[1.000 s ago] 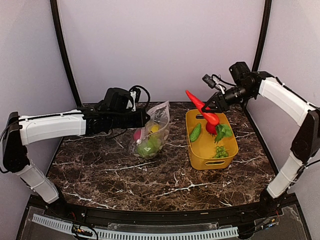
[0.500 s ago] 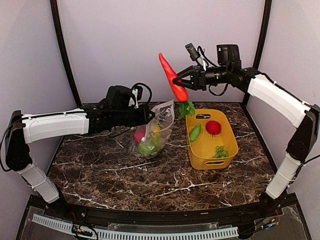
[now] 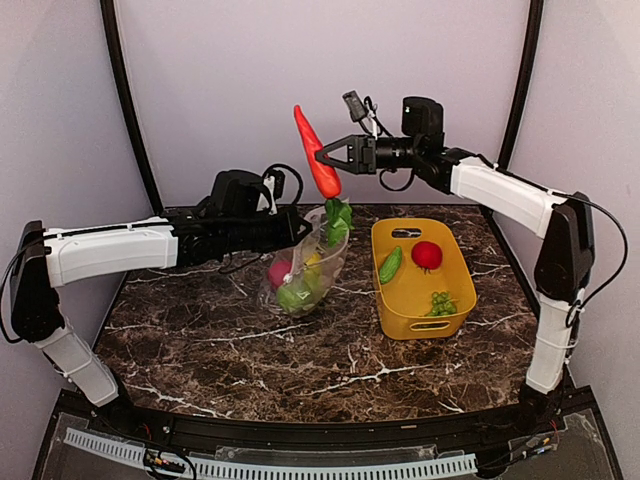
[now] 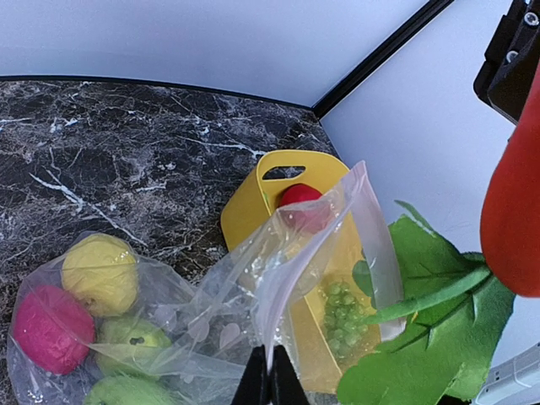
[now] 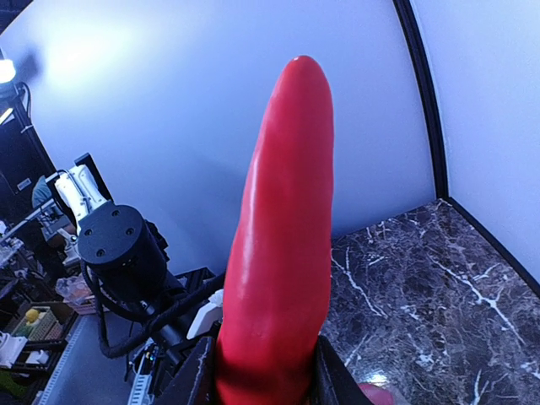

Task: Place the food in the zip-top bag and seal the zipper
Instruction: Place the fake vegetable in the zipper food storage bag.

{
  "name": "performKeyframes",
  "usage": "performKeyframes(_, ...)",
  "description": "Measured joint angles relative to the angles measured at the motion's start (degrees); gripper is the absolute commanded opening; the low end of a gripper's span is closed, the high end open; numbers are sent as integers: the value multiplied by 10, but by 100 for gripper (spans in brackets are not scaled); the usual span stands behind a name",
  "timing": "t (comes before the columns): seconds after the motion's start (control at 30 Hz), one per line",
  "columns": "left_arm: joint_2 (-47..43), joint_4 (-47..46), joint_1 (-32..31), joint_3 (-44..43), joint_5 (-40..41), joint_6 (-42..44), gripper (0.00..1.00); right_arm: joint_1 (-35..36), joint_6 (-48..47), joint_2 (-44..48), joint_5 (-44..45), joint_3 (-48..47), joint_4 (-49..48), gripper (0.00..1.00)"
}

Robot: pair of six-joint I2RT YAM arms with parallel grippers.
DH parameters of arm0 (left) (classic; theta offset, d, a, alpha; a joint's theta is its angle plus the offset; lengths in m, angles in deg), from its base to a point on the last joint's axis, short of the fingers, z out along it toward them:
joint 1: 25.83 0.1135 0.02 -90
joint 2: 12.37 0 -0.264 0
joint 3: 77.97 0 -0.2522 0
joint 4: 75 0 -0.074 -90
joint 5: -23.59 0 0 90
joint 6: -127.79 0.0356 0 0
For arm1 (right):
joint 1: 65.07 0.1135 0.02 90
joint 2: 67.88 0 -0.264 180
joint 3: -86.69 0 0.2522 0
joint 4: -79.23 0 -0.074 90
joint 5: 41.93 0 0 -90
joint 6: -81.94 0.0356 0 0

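A: Started with the room?

B: Logged pale lilac walls at the back and on both sides, with black curved poles running up the corners. Found beneath them a dark brown table, glossy and white-veined like marble.

A: Noted the arms next?

B: Marked the left arm stretched low across from the left, with a white shell and black wrist. Marked the right arm reaching high from the right edge toward the middle.

A: Placed the containers?

B: Put the yellow basket right of centre on the table. Put the zip-top bag just left of it and apart from it, belly on the table, top lifted.

A: Checked the tools?

B: Found the left gripper clenched on the bag's upper lip, holding that edge up. Found the right gripper clamped around the red carrot, tip up, in the air over the bag's mouth. Saw its green leaves hanging at the lip; could not tell whether touching.

A: Counted the small pieces?

B: Saw through the bag a pink-red round one, a yellow one and green ones lowest. Counted in the basket a green cucumber, a red round one and green grapes.
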Motion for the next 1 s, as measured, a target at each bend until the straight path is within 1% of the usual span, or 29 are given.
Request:
performKeyframes(0.2,0,0,0,0,0,-2,1,23,49,-9,-31,-30,-36,0)
performKeyframes(0.37,0,0,0,0,1,-2,1,37,65,-8,-46,-31,-64,1)
performKeyframes(0.43,0,0,0,0,4,-2,1,39,68,-7,-47,-16,-77,1)
performKeyframes(0.63,-15,0,0,0,16,-1,1,40,82,-7,-48,79,-119,3)
performKeyframes(0.7,-28,0,0,0,22,-1,1,39,85,-7,-48,110,-132,10)
performKeyframes(0.8,-49,0,0,0,35,-1,1,40,82,-5,-45,150,-143,28)
performKeyframes(0.9,-63,2,0,3,48,-2,1,40,56,6,-43,180,-130,50)
performKeyframes(0.97,-67,1,2,5,54,-2,1,40,28,18,-39,186,-103,58)
performKeyframes(1.0,-67,0,2,6,57,-2,1,40,5,27,-36,186,-83,60)
